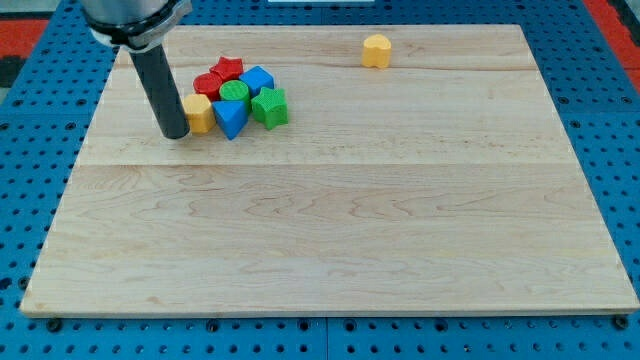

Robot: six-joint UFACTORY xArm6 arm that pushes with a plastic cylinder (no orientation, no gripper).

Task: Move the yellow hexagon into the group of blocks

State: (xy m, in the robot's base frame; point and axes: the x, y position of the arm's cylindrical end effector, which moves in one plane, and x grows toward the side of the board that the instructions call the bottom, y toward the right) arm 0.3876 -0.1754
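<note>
The yellow hexagon (200,113) lies at the view's upper left, touching the left side of the group of blocks. The group holds a red star (229,69), a red block (208,84), a blue cube (258,80), a green cylinder (234,94), a green star (270,106) and a blue triangle (231,119). The hexagon touches the blue triangle. My tip (175,133) rests on the board just left of the hexagon, right against it or nearly so. The dark rod rises from it toward the view's top left.
A second yellow block (376,50), maybe heart-shaped, sits alone near the view's top edge, right of centre. The wooden board (330,230) lies on a blue perforated table (30,120).
</note>
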